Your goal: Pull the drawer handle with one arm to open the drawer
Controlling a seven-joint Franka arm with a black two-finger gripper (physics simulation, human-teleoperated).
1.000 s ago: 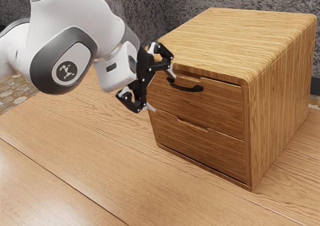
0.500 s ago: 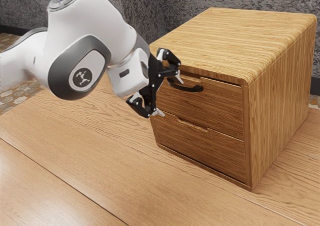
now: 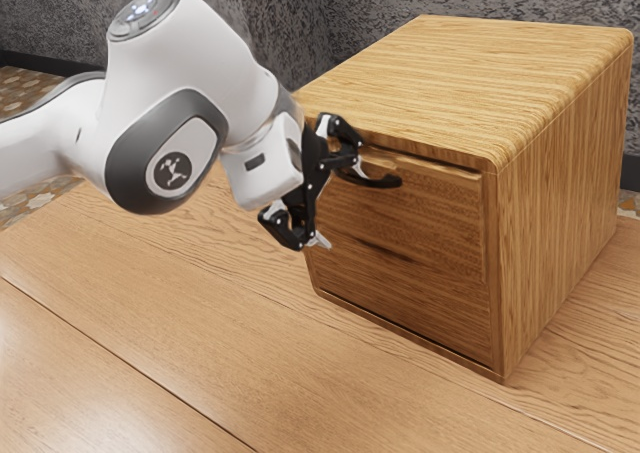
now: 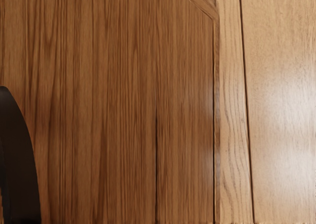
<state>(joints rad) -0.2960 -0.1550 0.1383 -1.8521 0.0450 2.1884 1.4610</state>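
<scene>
Low in the frame lies the bare wooden counter (image 3: 200,353). At frame centre the pincer (image 3: 330,195) stands spread apart, clamped on nothing. Its upper finger touches the near end of the black handle (image 3: 378,181), just to its right. Behind, the top drawer (image 3: 430,208) looks barely out of the cabinet (image 3: 480,73). I'd judge nearly the whole pull is left.

You are looking at a wooden table (image 3: 200,373) that is carrying one wooden cabinet (image 3: 500,93), sitting toward the exterior view's right.
</scene>
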